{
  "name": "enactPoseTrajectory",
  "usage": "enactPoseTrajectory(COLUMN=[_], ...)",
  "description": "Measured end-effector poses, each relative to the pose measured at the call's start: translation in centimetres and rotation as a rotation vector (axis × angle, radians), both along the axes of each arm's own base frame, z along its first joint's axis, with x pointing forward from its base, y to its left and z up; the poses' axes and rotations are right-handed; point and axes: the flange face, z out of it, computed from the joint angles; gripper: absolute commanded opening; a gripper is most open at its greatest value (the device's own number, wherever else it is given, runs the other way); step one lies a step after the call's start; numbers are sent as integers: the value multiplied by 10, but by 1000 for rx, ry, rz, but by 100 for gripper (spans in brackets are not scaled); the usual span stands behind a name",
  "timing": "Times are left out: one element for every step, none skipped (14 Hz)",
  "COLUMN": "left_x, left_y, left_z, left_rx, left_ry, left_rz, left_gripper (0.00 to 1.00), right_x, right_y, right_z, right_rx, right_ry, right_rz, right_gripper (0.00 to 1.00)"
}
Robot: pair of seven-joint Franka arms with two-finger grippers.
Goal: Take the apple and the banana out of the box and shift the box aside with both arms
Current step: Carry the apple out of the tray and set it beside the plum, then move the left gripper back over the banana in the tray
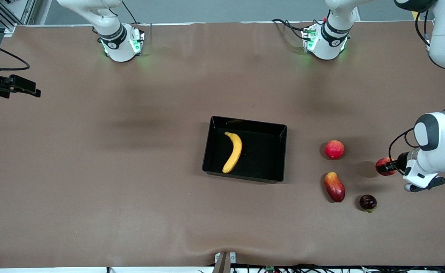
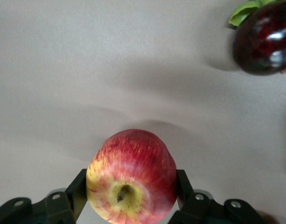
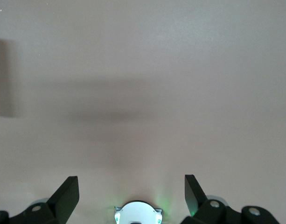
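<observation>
The apple [image 2: 131, 176] is pinched between the fingers of the left gripper [image 1: 388, 167], which is held over the desk [image 1: 131, 170] toward the left arm's end, well apart from the box [image 1: 245, 149]. The banana [image 1: 233, 151] is lying inside the box, which stands near the middle of the desk. Three other fruits are placed between the box and the left arm's end: a pinkish-red round fruit [image 1: 334, 149], a mango [image 1: 334, 186] and a dark fruit [image 1: 368, 202] with a green leaf. If the apple is released from too high, it may roll along the desk and knock one of these fruits, because they are near. The banana rests close to one wall of the box, so a gripper coming down for it may strike that wall and shift the box. The right gripper [image 3: 132, 193] is spread wide and empty, waiting over bare desk at the right arm's end. In the front view most of the right arm is cut off, and the apple is partly hidden by the left gripper, so its height above the desk cannot be judged.
</observation>
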Motion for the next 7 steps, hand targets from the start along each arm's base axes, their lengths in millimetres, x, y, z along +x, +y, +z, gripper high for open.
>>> enactPoseTrajectory(left_x=[2,2,2,3,4,5,6], left_y=[-2,-4,-6,-6,-6,-8,-11], left_z=[-8,-16,-23,-23,-21,-20,-14], left_rx=[1,-2,-6,-5,-5,-6,-9], left_ry=[-9,-11,-9,-12,-15,-17,-16], left_rz=[-22,-37,-45,-48,-50,-51,-56], left_gripper=[27,55,95,100,100,100,100], right_x=[-1,-1,-1,-2,-2,-3,-5], right_y=[-2,-4,-5,-5,-5,-4,-4], right_z=[0,-1,-1,-1,-1,-2,-2], right_rx=[2,4,5,7,9,10,12], right_ry=[4,6,7,8,13,23,32], right_rz=[4,9,14,20,27,30,31], right_gripper=[100,100,100,100,100,100,100])
